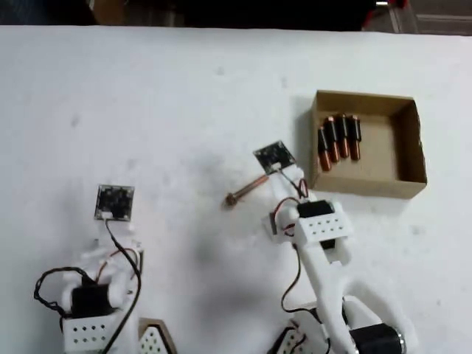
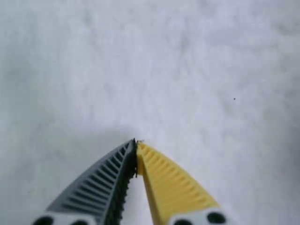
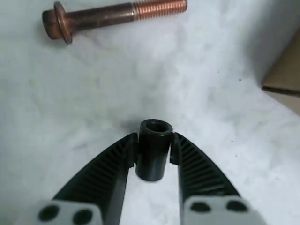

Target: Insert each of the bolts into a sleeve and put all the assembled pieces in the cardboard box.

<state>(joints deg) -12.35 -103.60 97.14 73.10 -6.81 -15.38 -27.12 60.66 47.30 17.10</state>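
**Four pieces boxed, one bolt and one sleeve left to join**

Four assembled pieces (image 1: 339, 139) lie side by side in the cardboard box (image 1: 366, 184), toward its left wall. One bare bolt (image 1: 247, 189) lies flat on the counter (image 1: 184, 88), just left of the box, with its head pointing away from the box. The one sleeve (image 3: 153, 151) in sight stands upright with its open bore facing up. The right end effector (image 3: 154, 139) grasps it by the sides. Whether the sleeve's base touches the counter cannot be told.

Judging by this, the task is most of the way through. What is left is the last pairing, bolt into sleeve, and then setting that piece in the box with the others.

The right arm (image 1: 324, 243) stretches forward from the near edge. Its wrist sits between the bolt and the box's near corner, and its end effector points down at the counter with the bolt lying near, beyond the sleeve. The left arm (image 1: 92, 295) is well apart on the left side. The left end effector (image 2: 136, 143) is clenched on nothing, its two tips meeting above bare counter.
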